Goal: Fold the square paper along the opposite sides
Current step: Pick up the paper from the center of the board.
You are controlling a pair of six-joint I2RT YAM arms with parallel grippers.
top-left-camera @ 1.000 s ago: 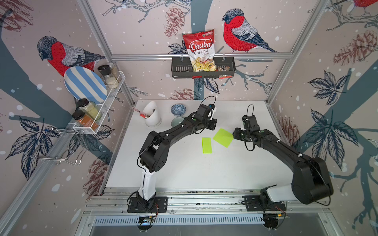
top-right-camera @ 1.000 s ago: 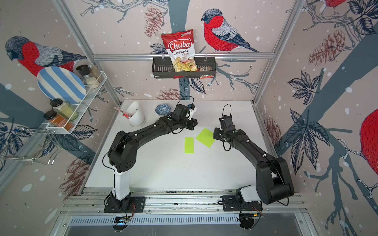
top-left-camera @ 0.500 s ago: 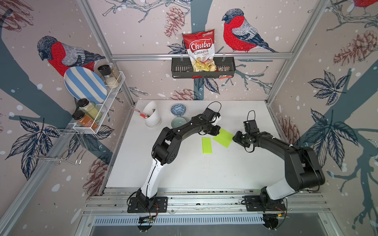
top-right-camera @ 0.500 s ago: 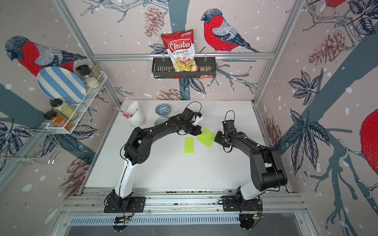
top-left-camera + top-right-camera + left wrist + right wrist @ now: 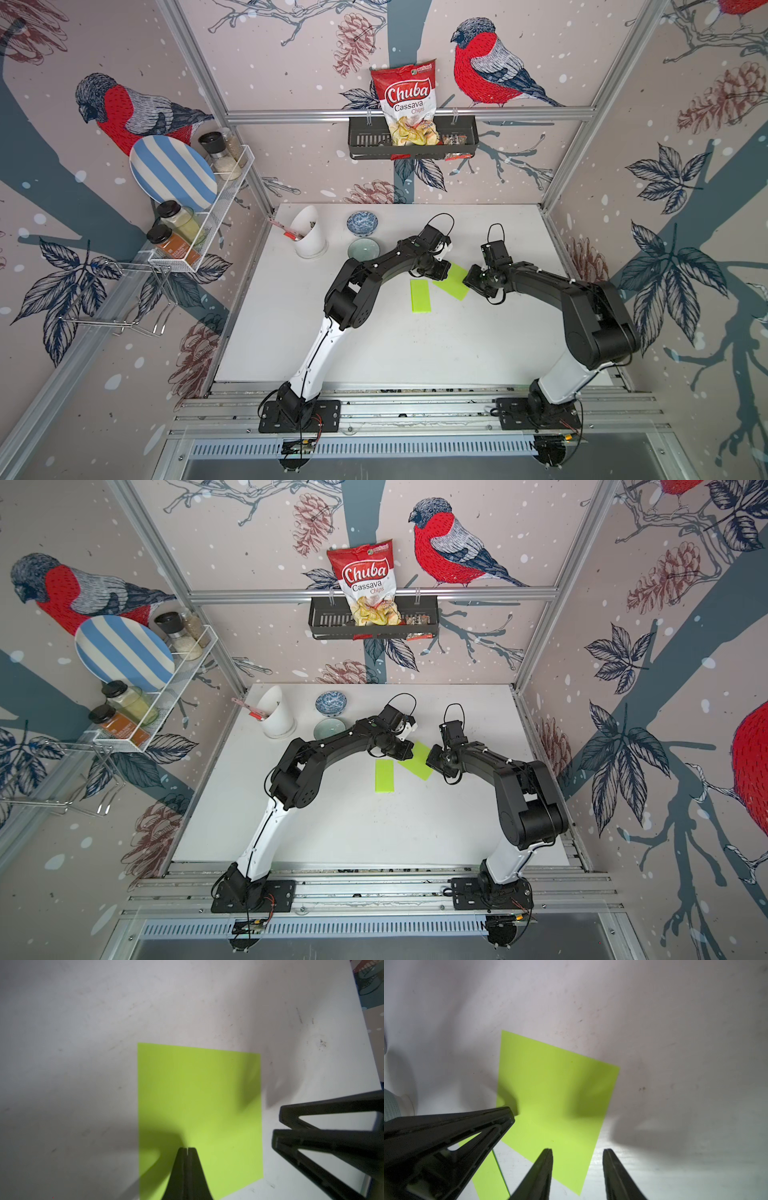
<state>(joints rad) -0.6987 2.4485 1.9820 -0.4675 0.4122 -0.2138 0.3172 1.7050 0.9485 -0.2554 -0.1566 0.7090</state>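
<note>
Two arms stand at the near edge of the table point(image 5: 415, 353), the left arm point(image 5: 316, 353) and the right arm point(image 5: 582, 324), and both bend inward toward the table's middle.

Just short of the table's middle lies a narrow green strip point(image 5: 420, 295), flat, its long side running front to back.

At the table's middle, a little toward its right side, the square paper point(image 5: 455, 282) lies flat and unfolded, turned at an angle to the table's edges, one corner close beside the strip. In both top views the two tools meet it from opposite sides. The left gripper point(image 5: 187, 1149) has its jaws pressed together into a single point, and that point sits low over the sheet, just inside one edge; whether it bears down on the paper I cannot tell. The right gripper point(image 5: 577, 1153) has its jaws apart with nothing between them, poised at the opposite edge, one fingertip over the sheet and the other over bare table.

Toward the back of the table, on its left side, stand a pale green bowl point(image 5: 363, 250), a blue patterned bowl point(image 5: 362, 222) behind it, and a white holder point(image 5: 309, 237) beside them.

Above the table's back edge a black basket point(image 5: 365, 137) hangs on the wall, holding a chips bag point(image 5: 409, 104).
</note>
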